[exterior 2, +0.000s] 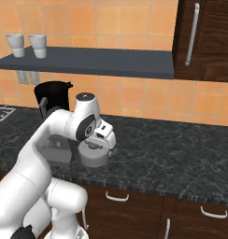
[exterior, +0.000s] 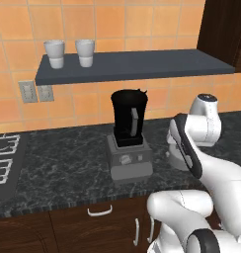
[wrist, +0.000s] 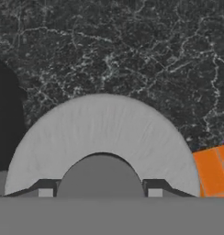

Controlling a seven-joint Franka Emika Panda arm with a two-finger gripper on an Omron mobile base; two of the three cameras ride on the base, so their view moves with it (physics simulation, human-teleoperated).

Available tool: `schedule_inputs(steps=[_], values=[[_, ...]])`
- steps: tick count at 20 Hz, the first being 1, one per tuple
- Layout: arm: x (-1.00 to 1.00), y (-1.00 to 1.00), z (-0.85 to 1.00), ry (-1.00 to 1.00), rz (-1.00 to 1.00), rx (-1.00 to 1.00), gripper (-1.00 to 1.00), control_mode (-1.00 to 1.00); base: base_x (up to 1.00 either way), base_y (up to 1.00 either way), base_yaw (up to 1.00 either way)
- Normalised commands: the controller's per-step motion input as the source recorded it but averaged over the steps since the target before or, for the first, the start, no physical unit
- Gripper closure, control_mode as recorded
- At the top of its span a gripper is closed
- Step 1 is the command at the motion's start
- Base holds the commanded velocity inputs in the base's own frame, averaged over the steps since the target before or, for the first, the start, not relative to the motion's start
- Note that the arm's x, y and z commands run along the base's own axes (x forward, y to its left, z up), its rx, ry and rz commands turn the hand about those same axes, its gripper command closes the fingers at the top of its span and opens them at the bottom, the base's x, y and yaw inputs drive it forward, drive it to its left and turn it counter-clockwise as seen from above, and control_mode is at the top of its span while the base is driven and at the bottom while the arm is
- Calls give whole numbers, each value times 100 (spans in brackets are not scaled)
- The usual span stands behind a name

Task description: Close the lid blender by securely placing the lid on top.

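**A:** Just right of the blender [exterior: 128,136], the lid [wrist: 102,137] is held up above the dark stone, knob up. Blender jar has no top on it, rim bare.

**B:** Which step is this?

**A:** Lift, by my read. Gripper [wrist: 100,193] is down on the lid, fingertips [wrist: 45,189] either side of the knob, jaws closed in on it. Looks like it's clamped on the knob, lid already lifted, rim clear of the counter as far as I can tell.

**B:** Any gap at the pads?

**A:** Can't tell whether the pads truly touch; the knob sits right at the bottom edge of the hand camera. From the right base camera the hand [exterior 2: 98,140] hides most of the lid, pale rim showing underneath.

**B:** Next move?

**A:** My guess: keep lifting straight up, high enough to pass the jar rim, carry across to the blender, centre over the mouth, lower level. Tilted lid won't seat.

**B:** Anything in the way?

**A:** Shelf [exterior: 132,64] with two white cups [exterior: 70,53] above the jar. Worth watching on the lift.
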Motion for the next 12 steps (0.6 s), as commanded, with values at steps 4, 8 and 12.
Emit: schedule_inputs(steps=[4,8,12], values=[[-34,0,91,-22,-1,0,100,-100,0,0,0],[-23,4,97,-20,0,0,100,-100,0,0,0],[-13,17,100,-25,0,0,100,-100,0,0,0]])
